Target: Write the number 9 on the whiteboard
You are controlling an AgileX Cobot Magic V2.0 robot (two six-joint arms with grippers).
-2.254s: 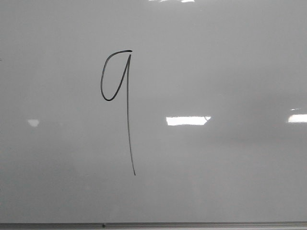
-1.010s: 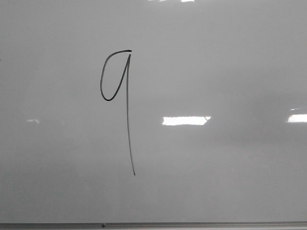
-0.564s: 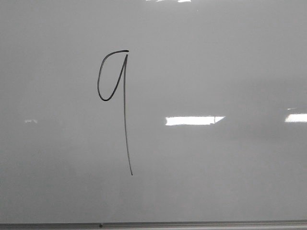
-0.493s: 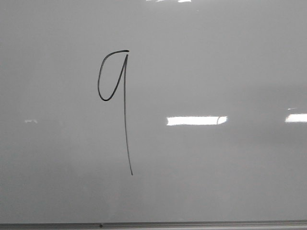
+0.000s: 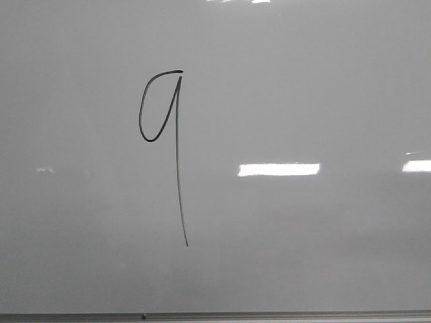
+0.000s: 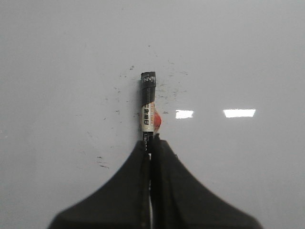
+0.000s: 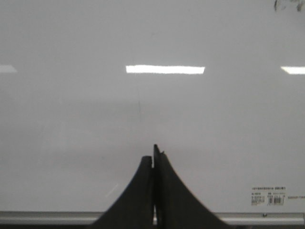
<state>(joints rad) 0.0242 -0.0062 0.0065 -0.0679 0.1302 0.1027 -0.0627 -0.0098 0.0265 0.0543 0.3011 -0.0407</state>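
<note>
The whiteboard (image 5: 310,87) fills the front view, glossy pale grey. The number 9 (image 5: 176,148) is drawn on it in thin black line, a narrow loop with a long tail, left of centre. No gripper shows in the front view. In the left wrist view my left gripper (image 6: 151,143) is shut on a black marker (image 6: 148,107) with a white label, which points at the whiteboard (image 6: 57,71). In the right wrist view my right gripper (image 7: 153,156) is shut and empty over the whiteboard (image 7: 224,124).
A thin metal edge strip (image 5: 269,315) runs along the board's near side, also in the right wrist view (image 7: 47,217). Small black ink specks (image 6: 102,162) lie around the marker. A small printed label (image 7: 268,196) sits near the strip. Bright light reflections (image 5: 279,169) lie on the board.
The drawn 9 is the same. The view sways slightly sideways, and the light reflection right of the 9 has drifted and widened a little.
</note>
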